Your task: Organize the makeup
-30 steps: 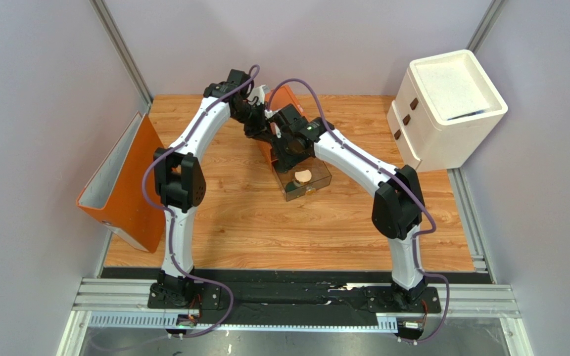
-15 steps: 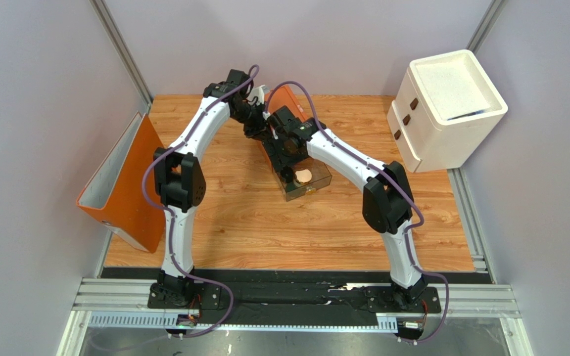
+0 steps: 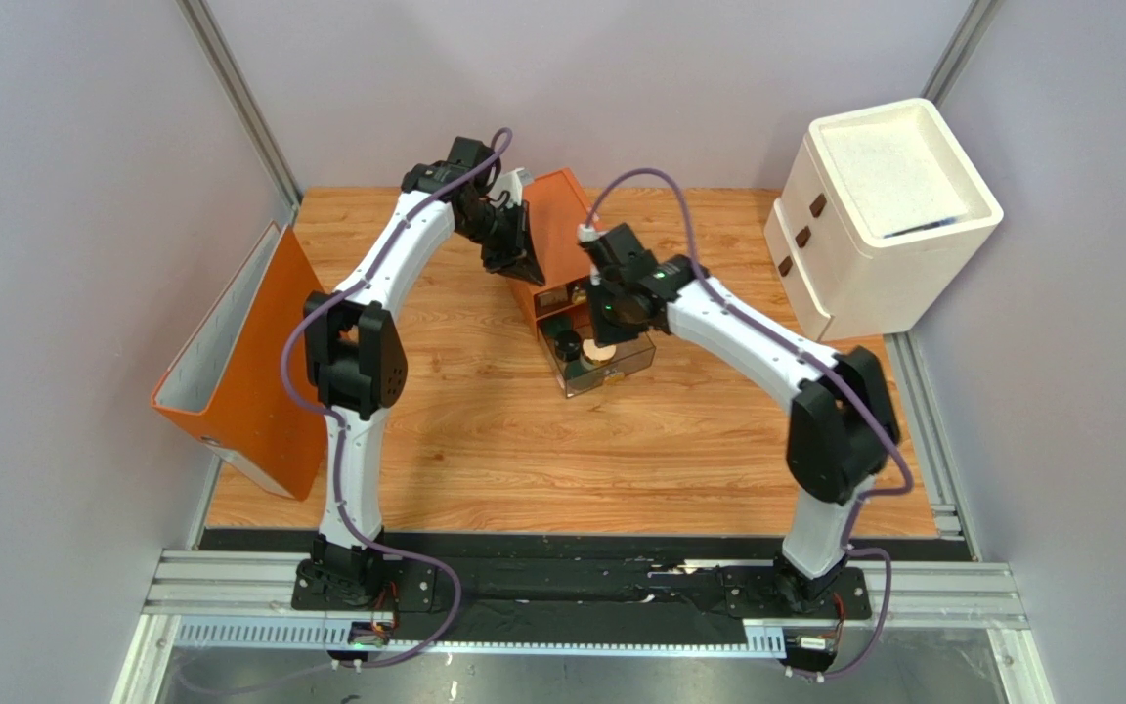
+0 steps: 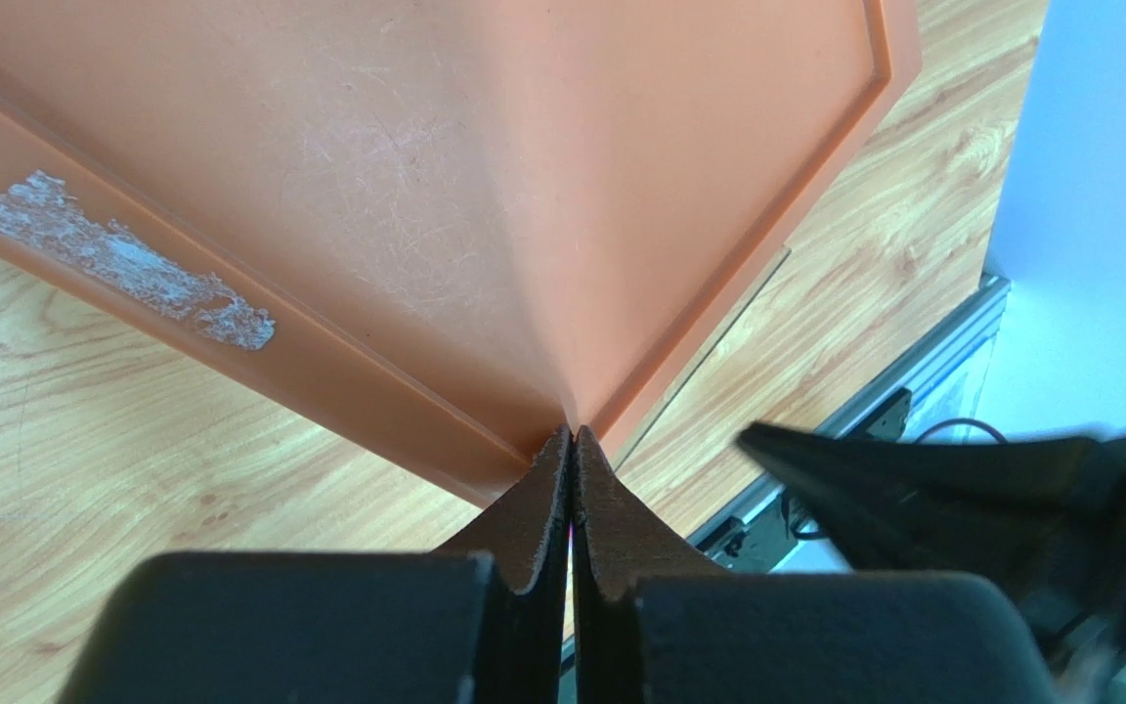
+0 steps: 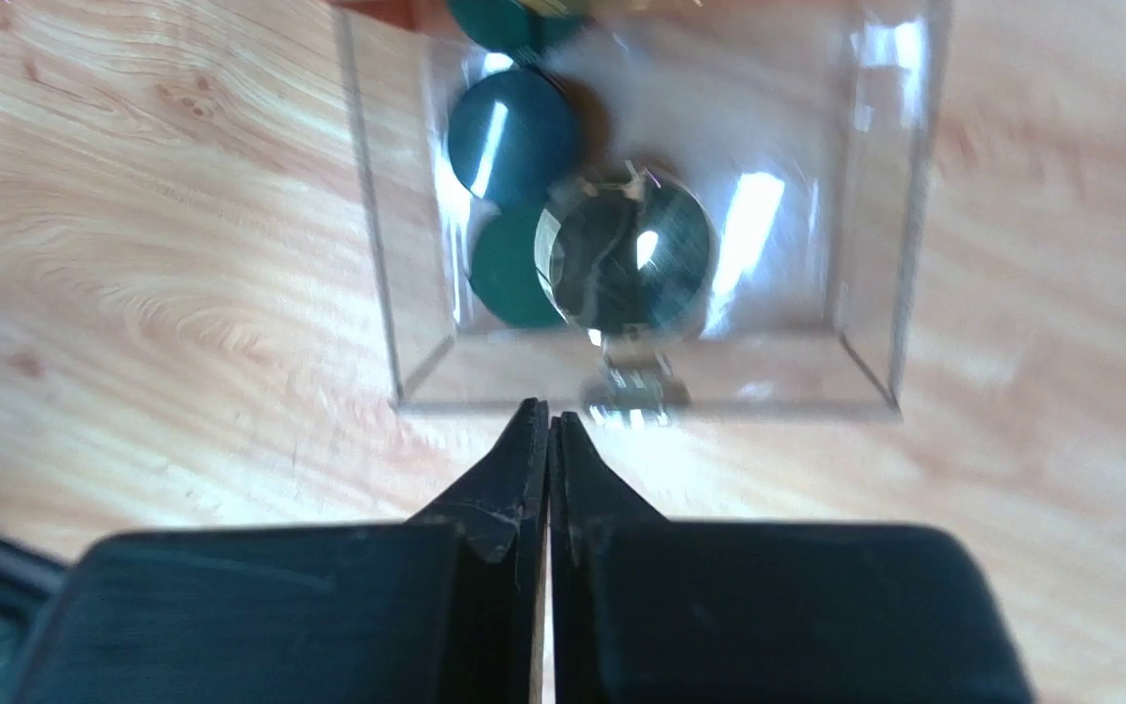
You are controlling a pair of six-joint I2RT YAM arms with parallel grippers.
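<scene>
Your right gripper point(image 5: 547, 433), pressed together on nothing, sits just short of the clear drawer point(image 5: 877, 206) holding dark-green discs point(image 5: 513, 132) and a round jar point(image 5: 625, 253). Farther back, your left gripper point(image 4: 572, 448), also pressed together, meets the corner of the orange box point(image 4: 452, 191).

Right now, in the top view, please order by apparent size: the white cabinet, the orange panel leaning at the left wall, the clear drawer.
1. white cabinet, though it stands taller, nearer the camera.
2. orange panel, only slightly smaller in the picture, so this order is unsure.
3. clear drawer, plainly the smallest.
</scene>
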